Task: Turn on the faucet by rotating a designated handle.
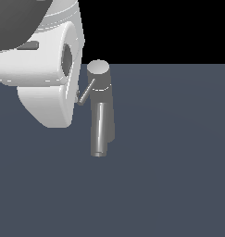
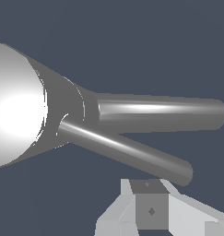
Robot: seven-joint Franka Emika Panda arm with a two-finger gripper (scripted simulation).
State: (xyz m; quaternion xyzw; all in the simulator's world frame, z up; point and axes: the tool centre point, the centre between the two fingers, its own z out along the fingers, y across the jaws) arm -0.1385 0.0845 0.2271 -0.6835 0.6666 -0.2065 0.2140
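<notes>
In the exterior view, the large white robot gripper (image 1: 70, 99) hangs at the left, its fingers mostly hidden behind its own body, so I cannot tell whether they are spread or pressed together. Just to its right, the thin dark-grey rod handle (image 1: 86, 92) slants down from the grey metallic cylindrical faucet (image 1: 101, 109) toward the gripper, its free tip at the gripper's edge. The push will likely act on that tip.

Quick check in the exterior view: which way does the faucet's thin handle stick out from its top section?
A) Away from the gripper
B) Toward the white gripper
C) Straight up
B: the handle slants from the faucet down toward the gripper.
</notes>
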